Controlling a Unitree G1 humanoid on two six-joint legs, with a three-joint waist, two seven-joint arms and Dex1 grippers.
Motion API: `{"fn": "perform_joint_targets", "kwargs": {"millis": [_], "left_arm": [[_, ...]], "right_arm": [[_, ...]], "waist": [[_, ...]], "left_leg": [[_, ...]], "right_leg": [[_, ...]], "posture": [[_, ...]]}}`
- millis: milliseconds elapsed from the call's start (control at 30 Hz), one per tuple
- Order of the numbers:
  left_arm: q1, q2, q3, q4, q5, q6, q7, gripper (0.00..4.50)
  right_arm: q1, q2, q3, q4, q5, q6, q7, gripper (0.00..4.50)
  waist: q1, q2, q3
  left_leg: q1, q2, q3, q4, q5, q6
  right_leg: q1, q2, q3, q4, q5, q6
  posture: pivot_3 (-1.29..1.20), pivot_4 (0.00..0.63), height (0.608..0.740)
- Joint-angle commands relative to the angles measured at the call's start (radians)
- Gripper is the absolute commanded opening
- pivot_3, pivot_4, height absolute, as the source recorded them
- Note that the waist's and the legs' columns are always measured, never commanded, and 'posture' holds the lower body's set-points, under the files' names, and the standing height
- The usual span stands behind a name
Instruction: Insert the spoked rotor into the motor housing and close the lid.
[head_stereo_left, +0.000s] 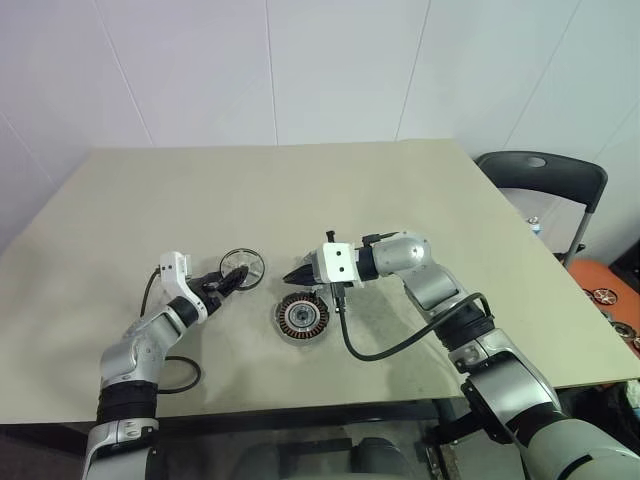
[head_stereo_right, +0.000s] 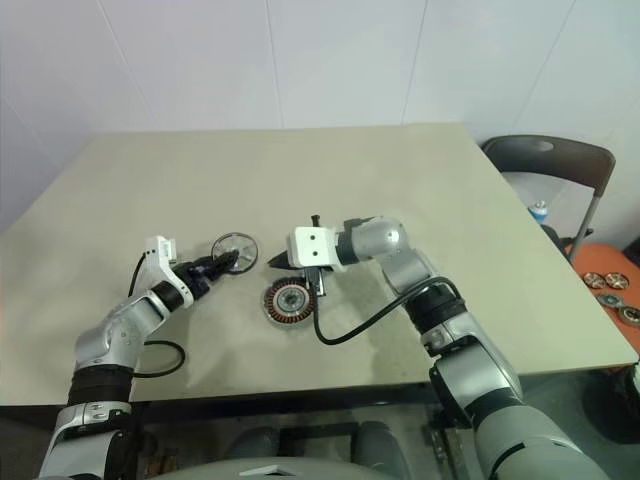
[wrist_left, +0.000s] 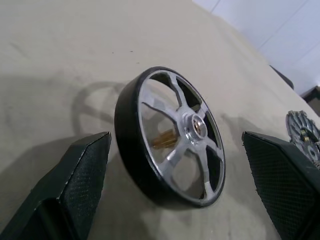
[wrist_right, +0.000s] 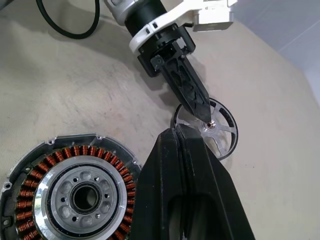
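The spoked rotor (head_stereo_left: 242, 267) is a shiny silver wheel with a dark rim, lying on the tan table (head_stereo_left: 300, 190). My left gripper (head_stereo_left: 234, 279) is open at the rotor's near-left edge. In its wrist view one finger (wrist_left: 75, 185) stands on each side of the rotor (wrist_left: 170, 145) without touching it. The motor housing (head_stereo_left: 302, 317), with its ring of copper windings (wrist_right: 30, 185), sits to the right of the rotor, nearer the front edge. My right gripper (head_stereo_left: 297, 276) is shut on nothing and hovers just behind the housing, pointing left toward the rotor (wrist_right: 222, 131). The lid is out of view.
A black cable (head_stereo_left: 182, 374) loops on the table beside my left arm, and another hangs from the right wrist past the housing. A dark chair (head_stereo_left: 548, 186) stands off the table's right side. Orange trays with round parts (head_stereo_right: 612, 295) lie on the floor beyond it.
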Motion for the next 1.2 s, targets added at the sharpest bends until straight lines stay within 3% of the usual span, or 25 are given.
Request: {"fn": "perform_joint_targets", "kwargs": {"millis": [33,333,467,733,833,933,1100,1200], "left_arm": [[-0.034,-0.02,-0.012,0.007,0.015,-0.023,0.01,4.47],[-0.046,-0.018,-0.023,0.021,0.036,-0.026,-0.002,4.47],[-0.045,-0.007,-0.037,0.013,0.05,-0.029,-0.022,3.27],[-0.045,-0.004,-0.024,0.019,0.048,-0.034,-0.019,3.27],[-0.048,0.002,-0.016,0.032,0.046,-0.042,-0.025,2.69],[-0.05,0.006,-0.017,0.049,0.054,-0.051,-0.024,1.77],[-0.056,0.002,-0.011,0.059,0.041,-0.048,-0.023,1.77],[-0.056,0.002,-0.012,0.058,0.036,-0.046,-0.032,1.21]], "right_arm": [[-0.008,-0.004,-0.005,-0.038,0.001,-0.013,-0.011,0.0],[0.004,-0.011,-0.005,-0.052,-0.008,-0.012,-0.017,0.0],[-0.001,-0.013,-0.004,-0.044,-0.01,-0.018,-0.023,0.0],[-0.001,-0.015,-0.003,-0.034,-0.012,-0.025,-0.023,0.0],[-0.003,-0.014,-0.002,-0.029,-0.015,-0.031,-0.025,0.0],[-0.005,-0.013,-0.002,-0.025,-0.016,-0.034,-0.027,0.0],[-0.003,-0.015,-0.001,-0.027,-0.017,-0.036,-0.027,0.0],[-0.001,-0.016,0.001,-0.031,-0.017,-0.034,-0.024,0.0]], "waist": [[0.0,0.0,0.0],[0.0,0.0,0.0],[0.0,0.0,0.0],[-0.002,0.0,0.0],[-0.002,0.0,0.0],[-0.002,0.0,0.0],[-0.004,0.0,0.0],[-0.003,0.0,0.0]], "left_leg": [[0.0,0.0,0.0,0.0,0.0,0.0],[0.0,0.0,0.0,0.0,0.001,0.001],[0.0,0.0,0.0,0.0,0.001,0.001],[0.0,0.0,0.0,0.0,0.001,0.001],[0.0,0.0,0.0,0.0,0.001,0.001],[0.0,0.0,0.0,0.0,0.001,0.001],[0.0,0.0,0.0,0.001,0.001,0.001],[0.0,0.0,0.0,0.001,0.001,0.001]], "right_leg": [[0.0,0.0,0.0,0.0,0.0,0.0],[0.0,0.0,0.0,0.0,0.0,0.0],[0.0,0.0,0.0,0.0,0.0,0.0],[0.0,0.0,0.0,0.0,0.0,0.0],[0.0,0.0,0.0,0.0,0.0,0.0],[0.0,0.0,0.0,0.0,0.0,0.0],[0.0,0.0,-0.001,0.0,0.0,0.0],[0.0,0.0,-0.001,0.0,0.0,0.0]], "posture": [[0.0,0.0,0.74],[0.0,0.0,0.74],[0.0,0.0,0.74],[0.0,0.0,0.74],[0.0,0.0,0.74],[0.0,0.0,0.74],[0.0,0.0,0.74],[0.0,0.0,0.74]]}}
